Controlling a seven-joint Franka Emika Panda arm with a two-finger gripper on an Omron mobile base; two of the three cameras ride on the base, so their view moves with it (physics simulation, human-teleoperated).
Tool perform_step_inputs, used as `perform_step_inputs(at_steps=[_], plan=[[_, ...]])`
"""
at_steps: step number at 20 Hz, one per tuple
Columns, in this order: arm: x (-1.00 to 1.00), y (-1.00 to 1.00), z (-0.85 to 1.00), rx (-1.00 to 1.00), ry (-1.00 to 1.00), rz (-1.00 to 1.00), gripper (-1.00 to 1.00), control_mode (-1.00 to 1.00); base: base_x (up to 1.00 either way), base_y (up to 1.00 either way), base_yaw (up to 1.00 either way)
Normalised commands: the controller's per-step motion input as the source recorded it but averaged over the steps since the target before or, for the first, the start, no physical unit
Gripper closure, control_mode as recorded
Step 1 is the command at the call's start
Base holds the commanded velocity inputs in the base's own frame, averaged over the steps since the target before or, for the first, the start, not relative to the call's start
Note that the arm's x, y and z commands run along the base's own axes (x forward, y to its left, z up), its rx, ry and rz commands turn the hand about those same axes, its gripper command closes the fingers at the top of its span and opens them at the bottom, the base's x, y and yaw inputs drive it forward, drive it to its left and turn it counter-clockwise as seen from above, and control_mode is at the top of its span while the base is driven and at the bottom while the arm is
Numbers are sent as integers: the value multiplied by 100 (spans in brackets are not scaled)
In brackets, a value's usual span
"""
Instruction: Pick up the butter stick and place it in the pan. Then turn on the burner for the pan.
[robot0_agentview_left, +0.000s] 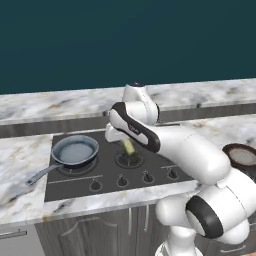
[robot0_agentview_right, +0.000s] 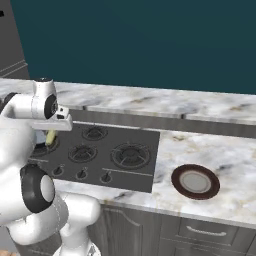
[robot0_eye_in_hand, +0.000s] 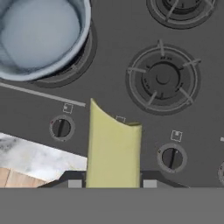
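The stove (robot0_agentview_left: 107, 167) carries the pan (robot0_agentview_left: 75, 150) at its ten o'clock burner. The gripper (robot0_agentview_left: 128, 145) hangs above the middle, pinching the butter stick (robot0_eye_in_hand: 113, 148), likely mid-carry toward the pan.

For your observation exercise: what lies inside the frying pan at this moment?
The frying pan shows just its bare grey-blue inside. The butter stick is held in the tool above the cooktop knobs, not over the pan. The burner beneath the pan is mostly covered.
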Motion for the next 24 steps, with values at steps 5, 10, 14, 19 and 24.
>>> perform_step_inputs(at_steps=[5, 10, 14, 19, 24], plan=[[45, 62, 0, 0, 8, 0, 100, -100, 0, 0, 0], [34, 71, -2, 0, 10, 0, 100, -100, 0, 0, 0], [27, 68, -8, 0, 10, 0, 100, -100, 0, 0, 0], [28, 62, -23, 0, 5, 0, 100, -100, 0, 0, 0], [32, 47, -30, 0, 0, 0, 100, -100, 0, 0, 0]])
